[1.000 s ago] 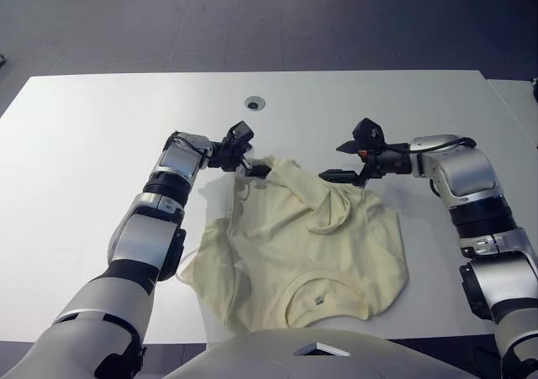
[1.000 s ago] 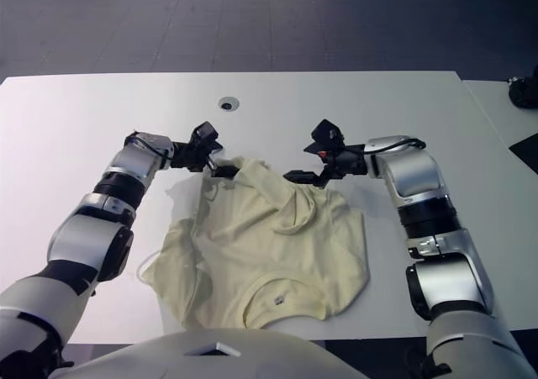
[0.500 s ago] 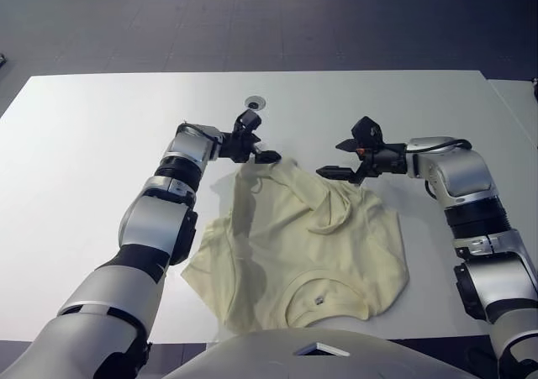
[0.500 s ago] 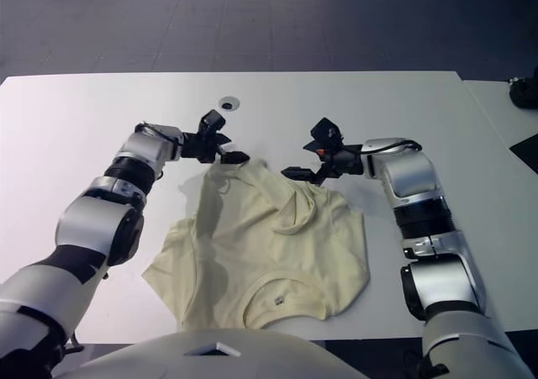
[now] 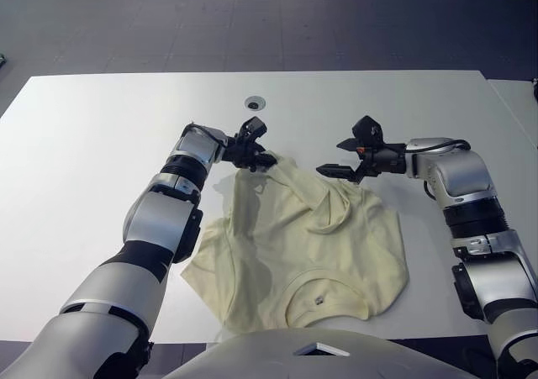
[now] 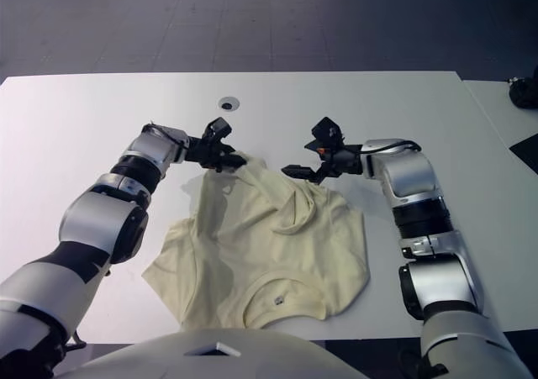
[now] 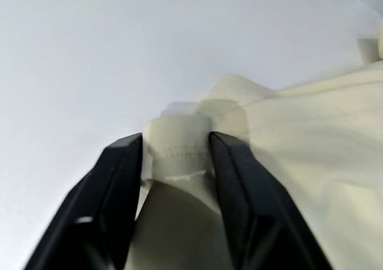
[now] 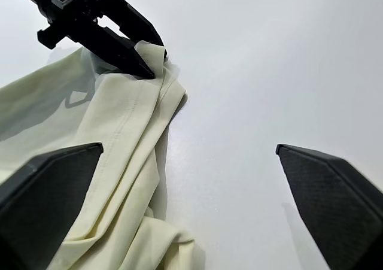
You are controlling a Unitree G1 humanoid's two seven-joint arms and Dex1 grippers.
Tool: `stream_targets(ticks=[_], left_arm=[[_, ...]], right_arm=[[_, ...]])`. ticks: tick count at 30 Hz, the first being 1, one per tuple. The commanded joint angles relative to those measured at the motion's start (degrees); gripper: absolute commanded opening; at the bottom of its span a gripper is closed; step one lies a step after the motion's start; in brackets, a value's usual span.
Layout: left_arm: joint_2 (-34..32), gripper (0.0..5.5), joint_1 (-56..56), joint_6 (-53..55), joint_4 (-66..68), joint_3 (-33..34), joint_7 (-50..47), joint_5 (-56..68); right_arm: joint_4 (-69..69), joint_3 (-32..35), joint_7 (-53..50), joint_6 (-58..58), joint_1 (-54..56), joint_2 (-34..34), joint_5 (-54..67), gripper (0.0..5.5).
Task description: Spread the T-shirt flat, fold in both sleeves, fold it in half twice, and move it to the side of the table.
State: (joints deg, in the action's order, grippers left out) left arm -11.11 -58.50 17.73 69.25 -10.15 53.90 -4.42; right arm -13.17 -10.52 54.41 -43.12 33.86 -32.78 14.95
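Spreading is barely begun: the T-shirt [image 5: 311,253] lies rumpled at lower centre, the left gripper [image 5: 267,159] pinching its upper-left hem, the right gripper [image 5: 330,158] spread by the upper edge, and all 4 folds remain.

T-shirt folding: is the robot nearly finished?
No, barely started. Nothing is done: the T-shirt lies crumpled on the table. Now the left claw pinches one far corner, and the right claw hangs open near its far edge. Flattening, sleeves, both folds and moving aside are all left.
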Motion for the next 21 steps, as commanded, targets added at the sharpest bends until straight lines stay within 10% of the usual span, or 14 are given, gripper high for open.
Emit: stream_targets(ticks=[1, 9, 21], left_arm=[[-0.10, 1.28, -0.96, 1.22, 1.39, 1.09, -1.64, -0.21], [-0.03, 0.01, -3.16, 4.26, 2.36, 8.24, -6.58, 4.49], [-1.58, 0.01, -5.99, -0.06, 3.93, 17.22, -25.95, 8.00]], right_arm=[[0.12, 0.75, -0.64, -0.53, -0.41, 0.68, 0.28, 5.40], [0.01, 0.48, -0.51, -0.56, -0.50, 0.76, 0.10, 5.40], [-2.76, 1.89, -3.83, 0.37, 0.95, 2.12, -0.80, 5.40]])
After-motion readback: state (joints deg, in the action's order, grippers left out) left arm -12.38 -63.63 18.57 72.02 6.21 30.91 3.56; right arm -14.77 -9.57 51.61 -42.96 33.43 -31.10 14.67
